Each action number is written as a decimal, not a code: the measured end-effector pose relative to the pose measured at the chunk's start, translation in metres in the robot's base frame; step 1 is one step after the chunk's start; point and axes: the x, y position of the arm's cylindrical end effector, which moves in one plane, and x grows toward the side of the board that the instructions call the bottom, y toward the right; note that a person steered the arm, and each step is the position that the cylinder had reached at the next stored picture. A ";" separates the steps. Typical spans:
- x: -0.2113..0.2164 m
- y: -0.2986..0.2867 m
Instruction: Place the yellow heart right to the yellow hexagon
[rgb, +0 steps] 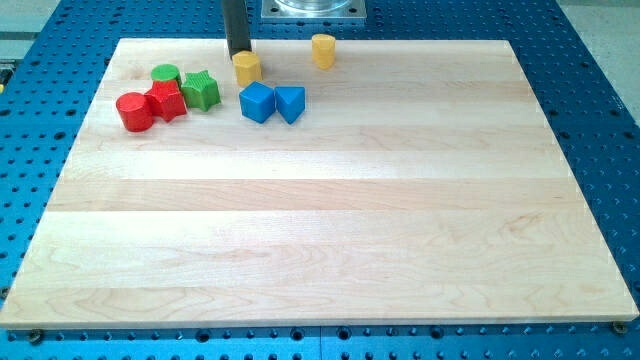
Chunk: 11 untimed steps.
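Note:
A yellow block (247, 67), which looks like the hexagon, lies near the board's top edge, left of centre. A second yellow block (323, 50), which looks like the heart, stands to its right, close to the top edge. The dark rod comes down from the view's top. My tip (238, 53) is just above and left of the hexagon-like block, touching it or nearly so. The heart-like block is well to the right of my tip.
A blue cube (257, 102) and a blue triangle (290, 104) sit just below the hexagon-like block. At the left are a green cylinder (166, 74), a green star (201, 90), a red cylinder (133, 111) and a red angular block (167, 101). The wooden board (330, 230) lies on a blue perforated table.

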 end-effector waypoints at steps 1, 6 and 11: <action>0.053 0.025; -0.039 0.144; 0.054 0.116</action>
